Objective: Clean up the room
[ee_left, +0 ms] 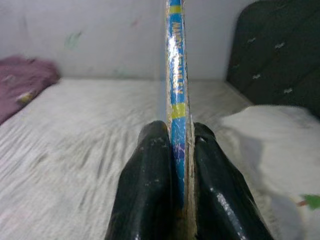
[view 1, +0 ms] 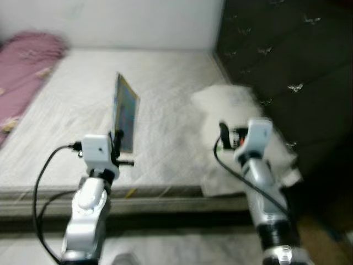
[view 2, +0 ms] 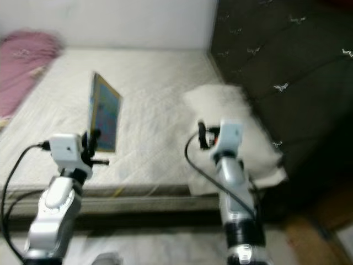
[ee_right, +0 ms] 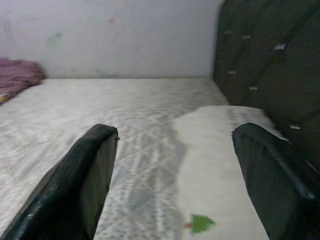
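A thin blue book (view 1: 125, 112) with yellow bands on its spine stands upright on edge, pinched between the two fingers of the left tool (ee_left: 177, 165) above the bed's (view 1: 165, 105) near edge. A white cloth or bag (view 1: 231, 110) lies at the bed's right side against the headboard.

a white quilted mattress (view 1: 165, 149) stretches ahead of the left gripper (view 1: 118, 138). a white cloth or bag (view 1: 231, 102) lies just ahead of the right gripper (view 1: 223, 132), against a dark tufted headboard (view 1: 287, 61) to its right. a pink blanket (view 1: 22, 72) is bunched well off to the left gripper's left, below a white wall (view 1: 138, 22).
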